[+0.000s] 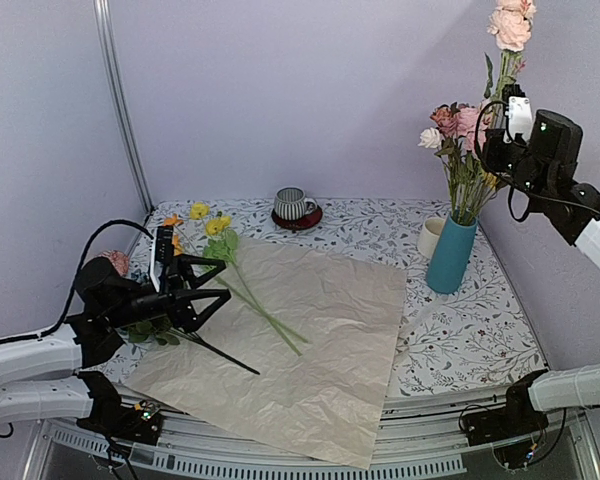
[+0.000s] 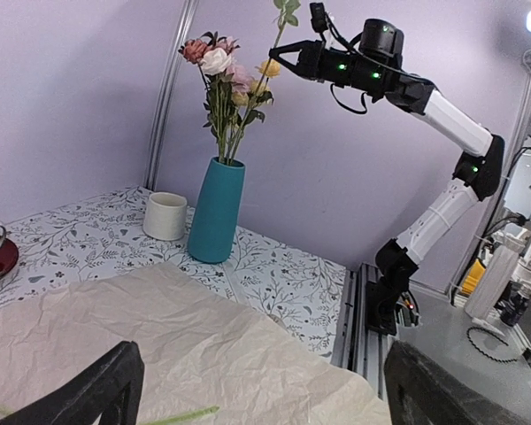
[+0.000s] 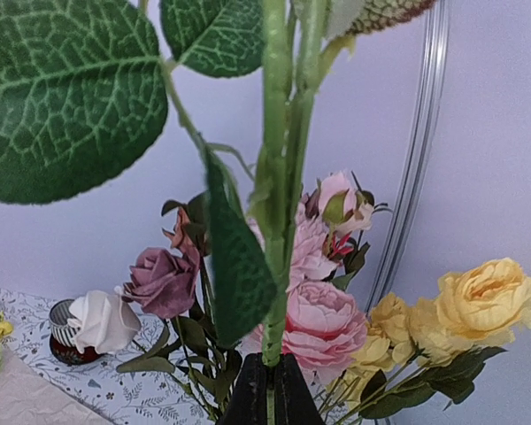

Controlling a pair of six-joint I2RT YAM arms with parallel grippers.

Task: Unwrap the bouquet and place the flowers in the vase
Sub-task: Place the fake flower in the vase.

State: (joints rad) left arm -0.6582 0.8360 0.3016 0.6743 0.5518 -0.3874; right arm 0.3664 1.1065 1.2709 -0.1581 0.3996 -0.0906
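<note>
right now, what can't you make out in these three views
- Top view: stem ends inside the vase, hidden by its wall.
- Top view: part of the loose flowers, under the left gripper.
- Right wrist: bloom of the stem held by the shut right gripper, cut off at the top edge.
- Left wrist: loose flowers, nearly all below the bottom edge.

One vase (image 1: 450, 255), one mug (image 1: 432, 238), one striped cup (image 1: 294, 203), one paper sheet (image 1: 300, 340)
</note>
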